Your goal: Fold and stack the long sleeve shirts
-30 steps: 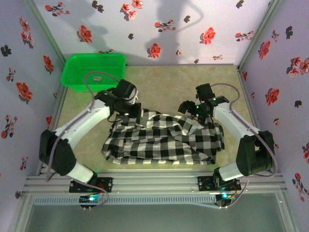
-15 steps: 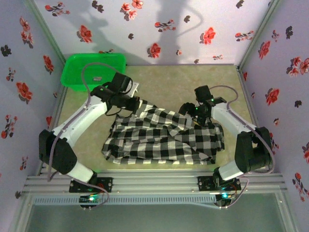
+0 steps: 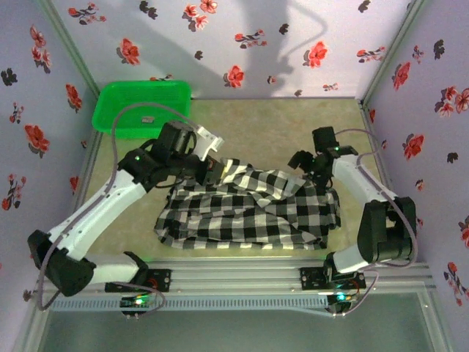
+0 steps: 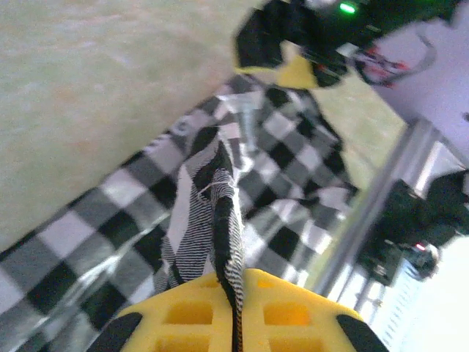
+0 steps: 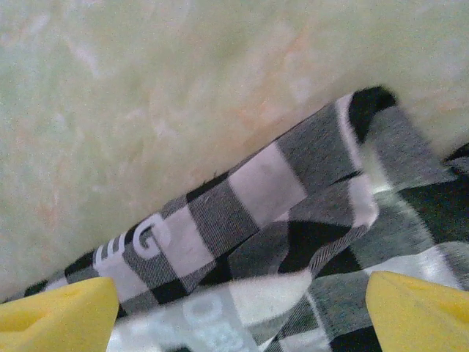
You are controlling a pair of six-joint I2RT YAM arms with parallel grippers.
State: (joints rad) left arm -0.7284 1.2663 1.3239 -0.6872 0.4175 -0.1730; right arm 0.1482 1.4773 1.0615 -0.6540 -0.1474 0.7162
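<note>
One shirt [image 3: 249,213], a soft black-and-white checked cloth, lies rumpled across the middle of the worktop [image 3: 271,125], between the two arms. We count two arms, one shirt and one basket.

The left arm [image 3: 110,205] reaches in from the near left, and the left jaws are clenched on a thin ridge of the shirt [image 4: 146,205] at its far left edge. In the left wrist view the fabric runs taut and creased away from the two yellow pads [image 4: 183,315].

The right arm [image 3: 363,183] bends over the shirt's far right corner. The right jaws stand wide apart and grasp nothing. Their yellow pads [image 5: 58,308] sit at either side of a folded hem of the shirt [image 5: 249,191], where white lettering [image 5: 146,238] crosses a dark band.

The basket [image 3: 117,106], a green rectangle of smooth plastic, sits in the far left corner, well apart from the shirt. The worktop is mottled beige; the walls [image 3: 220,44] are lilac with red and black flowers.
</note>
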